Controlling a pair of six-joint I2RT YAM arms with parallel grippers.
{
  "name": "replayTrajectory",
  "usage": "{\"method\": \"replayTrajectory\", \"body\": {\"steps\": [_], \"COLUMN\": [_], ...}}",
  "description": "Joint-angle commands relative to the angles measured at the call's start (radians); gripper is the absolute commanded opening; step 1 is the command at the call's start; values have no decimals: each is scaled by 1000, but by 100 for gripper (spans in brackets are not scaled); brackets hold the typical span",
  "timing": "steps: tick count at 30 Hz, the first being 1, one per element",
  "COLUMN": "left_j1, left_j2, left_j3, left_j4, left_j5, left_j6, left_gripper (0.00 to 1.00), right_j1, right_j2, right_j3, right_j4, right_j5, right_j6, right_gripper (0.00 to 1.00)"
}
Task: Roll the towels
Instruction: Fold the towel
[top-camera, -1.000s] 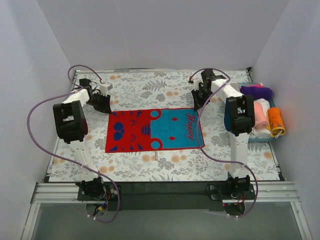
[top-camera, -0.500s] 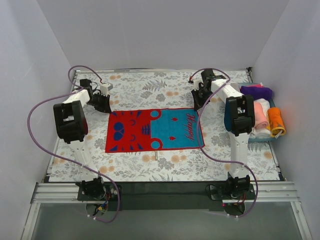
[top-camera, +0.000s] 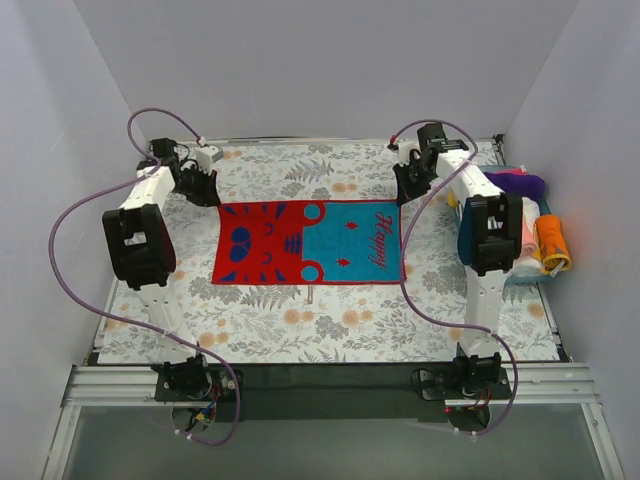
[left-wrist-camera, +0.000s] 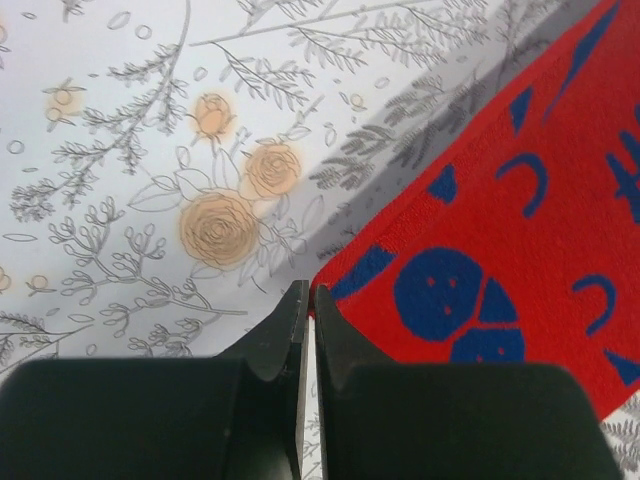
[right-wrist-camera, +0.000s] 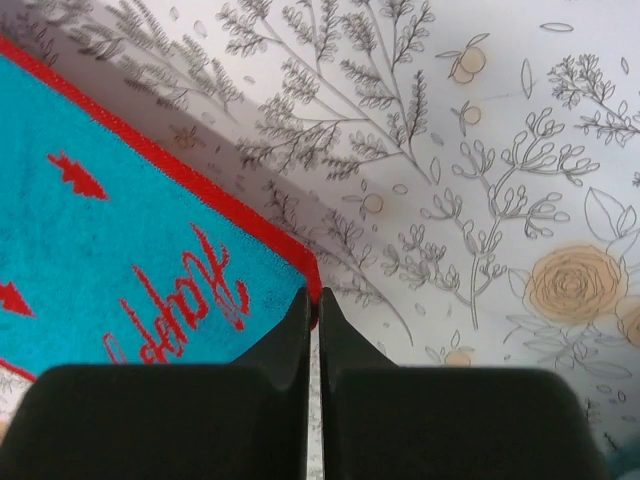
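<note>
Left pincer (left-wrist-camera: 308, 296) and right pincer (right-wrist-camera: 313, 300) clamped tight, arms stretched forward (wrists angled downward).

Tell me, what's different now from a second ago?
The left tool closed on the far left corner of the red and teal-blue towel; the right tool stayed shut on its far right corner. Both then drew the towel farther from the robot's bases. The rolled towels at the right edge and the flowered covering did not move.
</note>
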Motion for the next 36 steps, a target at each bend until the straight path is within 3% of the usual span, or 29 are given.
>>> {"method": "replayTrajectory", "body": {"steps": [1,8,19,30,36], "left_j1": [16,54,109,108,108], "left_j2": [-127,-278,-310,-316,-296], "left_j3": [-55,-243,-297,-498,-576], "left_j4": [-71,-154,-296,-198,-127], "left_j5": [45,30,38,-30,-56], "left_j6": [87,261,391,376,324], "left_gripper": [0,0,0,0,0], "right_j1": [-2,-2,-2,12,21], "right_j2": [-135,-287,-383,-350,-325], "right_j3": [-58,-250,-470,-587,-626], "right_j4": [-25,-29,-75,-81,-19], "right_j5": [-37,-65,-70,-103,-44], "right_j6": [-61,-133,-205,-200,-170], "right_gripper": [1,1,1,1,1]}}
